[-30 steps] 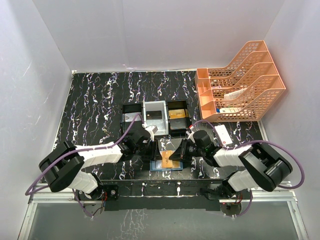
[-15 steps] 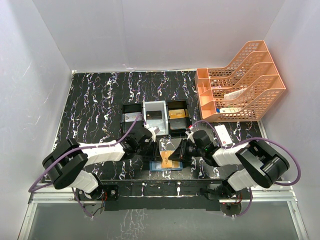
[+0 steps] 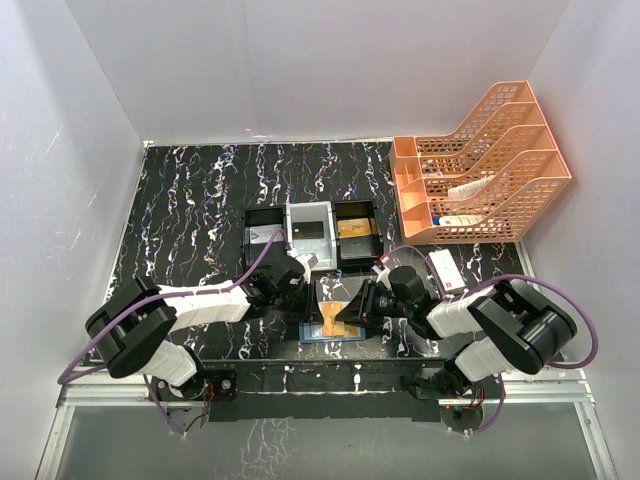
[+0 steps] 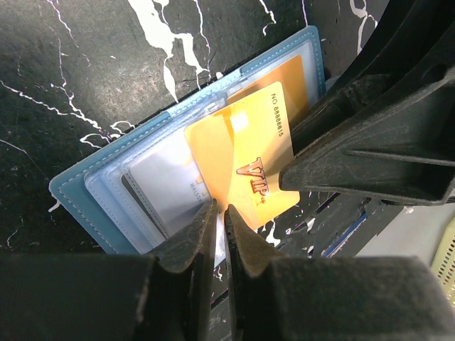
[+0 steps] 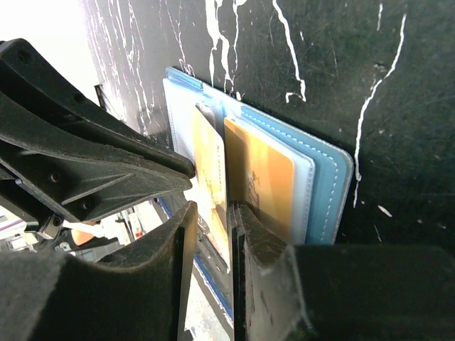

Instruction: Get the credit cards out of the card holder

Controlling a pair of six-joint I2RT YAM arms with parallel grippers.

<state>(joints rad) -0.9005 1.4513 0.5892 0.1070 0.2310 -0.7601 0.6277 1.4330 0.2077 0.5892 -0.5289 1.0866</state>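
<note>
The blue card holder lies open at the table's near edge. It also shows in the left wrist view and the right wrist view. A gold credit card stands tilted up out of its pocket. My right gripper is closing on that card's edge. A second gold card and a silver-grey card stay in the pockets. My left gripper is shut on the tilted gold card.
A black-and-white three-compartment tray holding cards stands just beyond the grippers. An orange file rack is at the back right. A white box with a red mark lies by the right arm. The two grippers nearly touch.
My left gripper has shifted a little closer to the holder. My right wrist has moved slightly. The gold card stays tilted up between them.
</note>
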